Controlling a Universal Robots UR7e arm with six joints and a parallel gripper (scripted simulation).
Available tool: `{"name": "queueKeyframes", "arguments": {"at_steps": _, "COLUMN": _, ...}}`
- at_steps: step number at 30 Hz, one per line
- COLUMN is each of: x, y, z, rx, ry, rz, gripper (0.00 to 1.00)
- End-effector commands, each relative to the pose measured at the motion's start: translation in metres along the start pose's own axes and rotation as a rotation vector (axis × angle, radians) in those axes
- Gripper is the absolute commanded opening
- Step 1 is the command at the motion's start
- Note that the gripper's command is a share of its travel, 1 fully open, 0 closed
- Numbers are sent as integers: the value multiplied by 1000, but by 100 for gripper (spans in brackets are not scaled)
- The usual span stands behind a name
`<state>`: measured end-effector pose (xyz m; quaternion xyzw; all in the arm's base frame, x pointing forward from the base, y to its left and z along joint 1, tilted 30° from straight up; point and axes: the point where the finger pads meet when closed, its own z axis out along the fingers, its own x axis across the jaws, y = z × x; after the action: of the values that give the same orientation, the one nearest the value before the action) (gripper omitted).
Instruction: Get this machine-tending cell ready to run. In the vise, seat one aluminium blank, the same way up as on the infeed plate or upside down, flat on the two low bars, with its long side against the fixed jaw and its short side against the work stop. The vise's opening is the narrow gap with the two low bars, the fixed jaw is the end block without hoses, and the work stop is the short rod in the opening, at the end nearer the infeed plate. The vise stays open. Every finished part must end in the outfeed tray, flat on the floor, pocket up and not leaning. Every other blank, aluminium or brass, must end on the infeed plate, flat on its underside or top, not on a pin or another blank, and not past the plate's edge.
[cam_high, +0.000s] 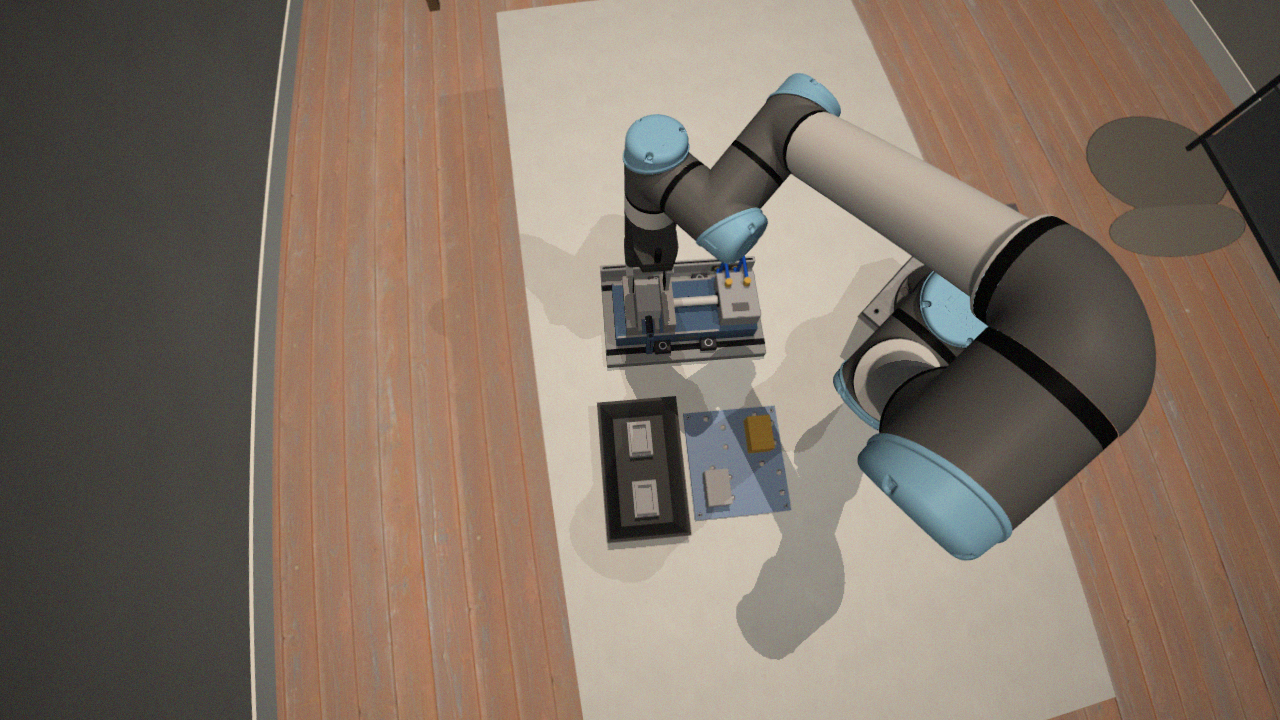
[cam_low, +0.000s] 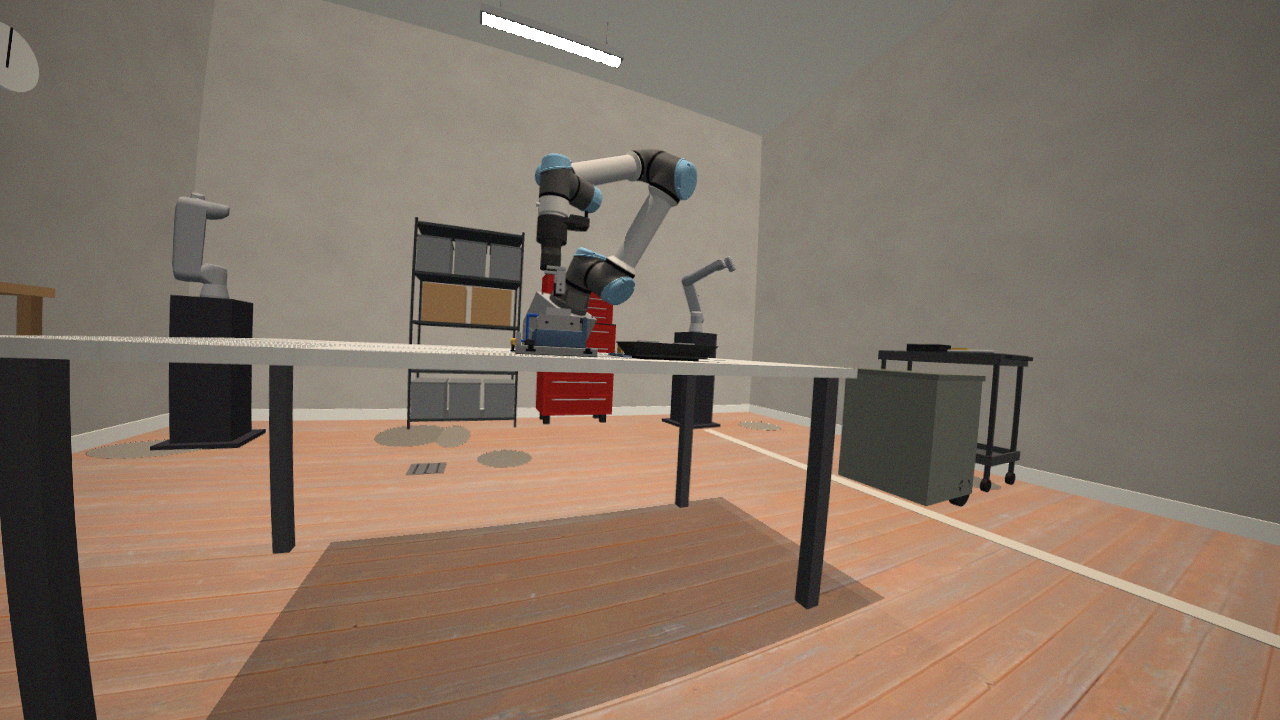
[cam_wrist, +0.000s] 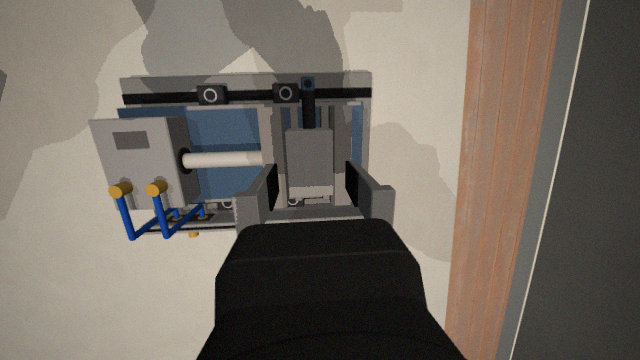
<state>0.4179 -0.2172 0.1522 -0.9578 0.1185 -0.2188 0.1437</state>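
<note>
Tool: the tool (cam_wrist: 310, 186) hangs above the vise, pointing down, fingers spread wide with nothing between them; the dark pads (cam_wrist: 352, 183) stand either side of the blank below, apart from it.
Arm: the arm (cam_high: 895, 210) reaches across the table from its base at the right of the top view; the wrist stands upright over the vise's left end.
Blank in vise: a plain grey aluminium blank (cam_wrist: 310, 161), rectangular with a flat matt top, lies in the vise's opening. Its far short end meets the work stop (cam_wrist: 309, 107), a short dark rod. Whether it sits flat on the low bars cannot be told.
Vise: the vise (cam_high: 684, 348) is a grey and blue block on a grey base plate with a black rail along the side nearer the tray. A pale rod (cam_wrist: 222, 160) runs from the moving jaw to the end block with hoses (cam_wrist: 135, 160), which carries two brass fittings and blue hoses.
Outfeed tray: a black tray (cam_high: 613, 465) lies near the vise, on the side of its black rail. Two light grey finished parts (cam_high: 640, 439) (cam_high: 646, 499) lie flat on its floor, apart from each other, each with a paler rectangular pocket facing up.
Infeed plate: a blue plate (cam_high: 760, 492) dotted with small pins lies just beside the tray.
Brass blank: a yellow-brown block (cam_high: 761, 432) lies on the plate's corner nearer the vise.
Spare aluminium blank: a grey block (cam_high: 717, 486) lies on the plate nearer the tray, well apart from the brass one.
Table: the white table (cam_high: 626, 626) carries all of these.
</note>
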Motion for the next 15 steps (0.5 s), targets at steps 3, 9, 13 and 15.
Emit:
{"name": "queueKeyframes", "arguments": {"at_steps": 3, "x": 0, "y": 0, "z": -18, "rx": 1, "ry": 0, "rz": 0, "gripper": 100}}
{"name": "queueKeyframes", "arguments": {"at_steps": 9, "x": 0, "y": 0, "z": -28, "rx": 1, "ry": -1, "rz": 0, "gripper": 100}}
{"name": "queueKeyframes", "arguments": {"at_steps": 13, "x": 0, "y": 0, "z": -31, "rx": 1, "ry": 0, "rz": 0, "gripper": 100}}
{"name": "queueKeyframes", "arguments": {"at_steps": 15, "x": 0, "y": 0, "z": -31, "rx": 1, "ry": 0, "rz": 0, "gripper": 100}}
